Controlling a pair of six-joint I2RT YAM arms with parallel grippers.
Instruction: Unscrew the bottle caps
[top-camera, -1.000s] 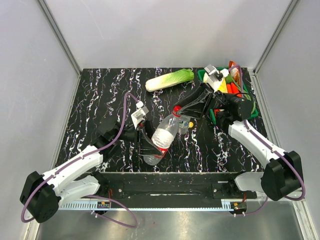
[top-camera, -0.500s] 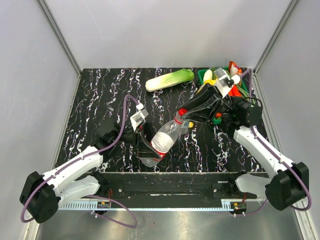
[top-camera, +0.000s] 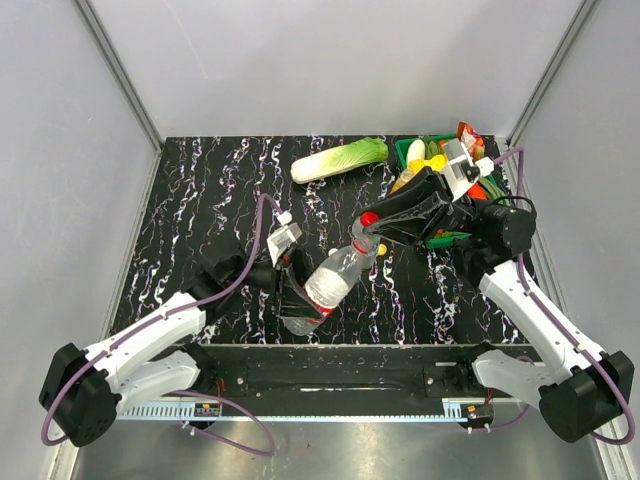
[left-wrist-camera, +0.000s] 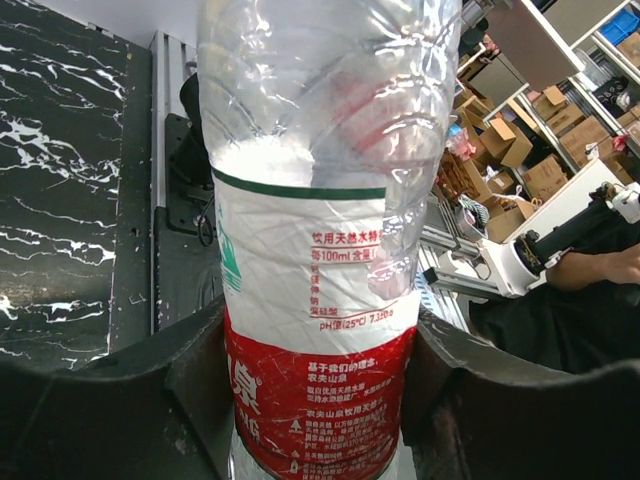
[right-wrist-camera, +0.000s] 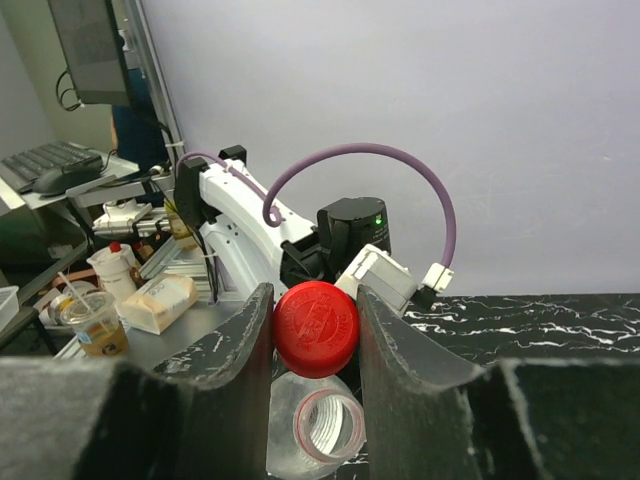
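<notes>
A clear bottle (top-camera: 335, 278) with a red and white label leans tilted over the near middle of the table. My left gripper (top-camera: 293, 292) is shut on the bottle (left-wrist-camera: 318, 300) at its labelled lower body, one finger (left-wrist-camera: 150, 400) pressing each side. My right gripper (top-camera: 368, 221) is shut on the red cap (right-wrist-camera: 316, 328), which sits between its fingers (right-wrist-camera: 240, 350). The cap (top-camera: 369, 217) hangs just above and apart from the bottle's open threaded neck (right-wrist-camera: 326, 428). A yellow cap can be made out just right of the bottle's neck.
A napa cabbage (top-camera: 340, 160) lies at the back centre of the black marbled table (top-camera: 200, 200). At the back right corner a green basket (top-camera: 403, 148) holds mixed vegetables, partly behind my right arm. Grey walls enclose the table.
The right gripper has drawn back to the right with the red cap, which now sits clear of the bottle's neck. The left gripper still holds the bottle, leaning a little lower.
</notes>
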